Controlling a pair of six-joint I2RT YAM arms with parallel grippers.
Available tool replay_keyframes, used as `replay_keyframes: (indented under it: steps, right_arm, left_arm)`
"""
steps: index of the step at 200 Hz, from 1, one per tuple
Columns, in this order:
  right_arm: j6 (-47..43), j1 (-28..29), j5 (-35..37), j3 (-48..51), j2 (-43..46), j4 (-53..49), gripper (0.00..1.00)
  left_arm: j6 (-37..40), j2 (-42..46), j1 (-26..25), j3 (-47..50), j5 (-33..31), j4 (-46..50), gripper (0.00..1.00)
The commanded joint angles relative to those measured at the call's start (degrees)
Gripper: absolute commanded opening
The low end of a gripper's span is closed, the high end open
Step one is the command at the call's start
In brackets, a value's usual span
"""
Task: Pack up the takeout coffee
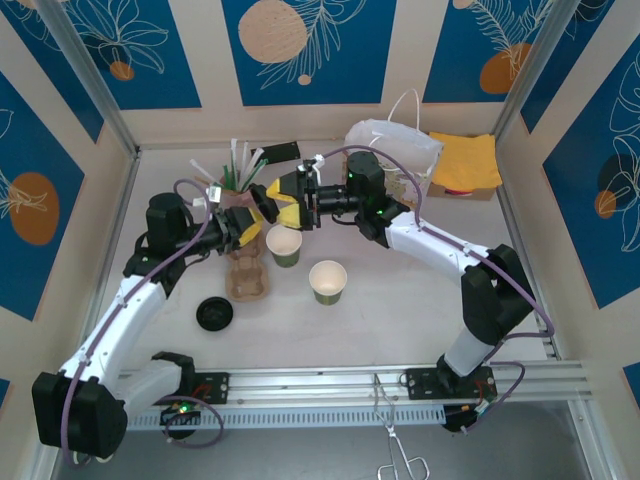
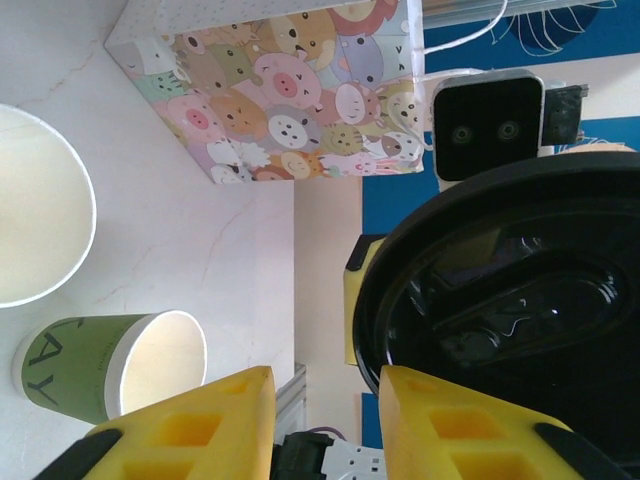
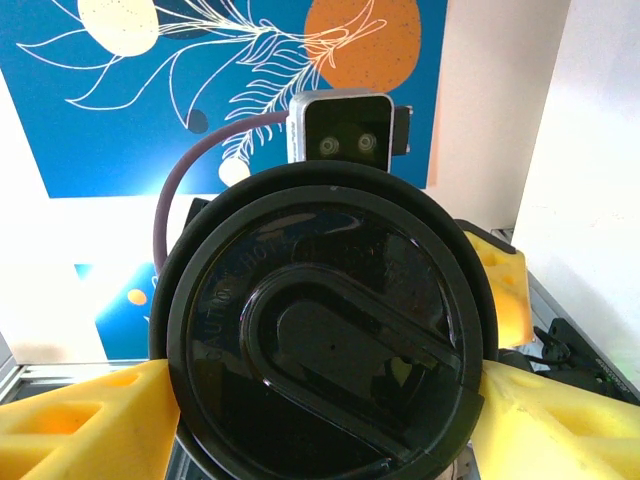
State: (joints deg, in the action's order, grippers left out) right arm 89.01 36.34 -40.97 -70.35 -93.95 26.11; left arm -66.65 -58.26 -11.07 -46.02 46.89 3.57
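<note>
While the lid [image 3: 330, 340] hangs above mid-table, your right gripper [image 3: 310, 410] is clamped across its rim and the left gripper [image 2: 325, 430] has its jaws apart. It is likely light, thin, slippery plastic, so squeeze the rim gently.

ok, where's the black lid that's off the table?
The lid is in the right gripper, held by its rim in mid-air at table centre in the top view, just behind the paper cup nearer the left gripper.

Bright even light, faint soft shadows, muted reflections on the black lid [image 3: 330, 340] (both wrist views)
</note>
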Motion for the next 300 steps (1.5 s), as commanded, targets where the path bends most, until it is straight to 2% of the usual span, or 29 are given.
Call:
replay_keyframes:
  steps: [1,32,48,64,71,88,100,143,180,245,274,300]
  right_arm:
    - [-0.9,-0.4,-0.9,-0.2,1.6,-0.7,0.73]
    - [-1.4,-0.7,-0.8,0.1,1.9,-1.4,0.73]
    - [-1.9,-1.1,-0.7,0.3,2.2,-2.0,0.73]
    - [-2.7,-1.4,-0.7,0.4,2.7,-3.2,0.73]
    - [-3.3,-1.7,-0.6,0.4,2.9,-4.0,0.73]
    - [-5.2,-2.1,-0.2,0.5,3.9,-7.0,0.73]
    - [-6.6,-2.6,0.0,0.7,4.6,-8.8,0.73]
    - [-11.0,-4.9,0.8,2.2,7.8,-15.0,0.73]
    - [-18.5,-7.4,2.2,1.8,11.7,-25.7,0.73]
    - [-32.4,-12.5,7.2,0.7,19.4,-46.8,0.72]
    - [-37.8,-14.5,10.3,0.7,23.0,-54.7,0.72]
    - [-43.5,-15.1,14.9,0.5,26.0,-62.3,0.72]
  left_arm:
    - [3.0,0.4,0.7,-3.0,-0.4,3.0,0.35]
    - [5.4,0.8,0.9,-4.5,-1.7,6.4,0.53]
    - [8.0,0.8,0.9,-6.3,-3.3,10.4,0.56]
    - [10.5,1.0,0.9,-8.2,-5.0,14.3,0.68]
    - [11.7,1.0,0.9,-9.3,-6.0,16.1,0.7]
    - [15.2,1.1,0.9,-11.6,-7.6,20.4,0.92]
    - [17.6,1.0,0.7,-13.1,-9.2,23.6,0.99]
    - [22.4,1.0,0.3,-17.1,-14.8,31.3,1.0]
    - [23.9,1.3,-2.2,-18.2,-20.1,33.6,1.0]
    - [27.5,-2.3,-17.7,-23.2,-37.7,38.2,1.0]
    - [28.5,-4.9,-24.1,-25.0,-42.7,37.9,1.0]
    - [29.3,-6.7,-27.1,-25.3,-43.9,36.7,1.0]
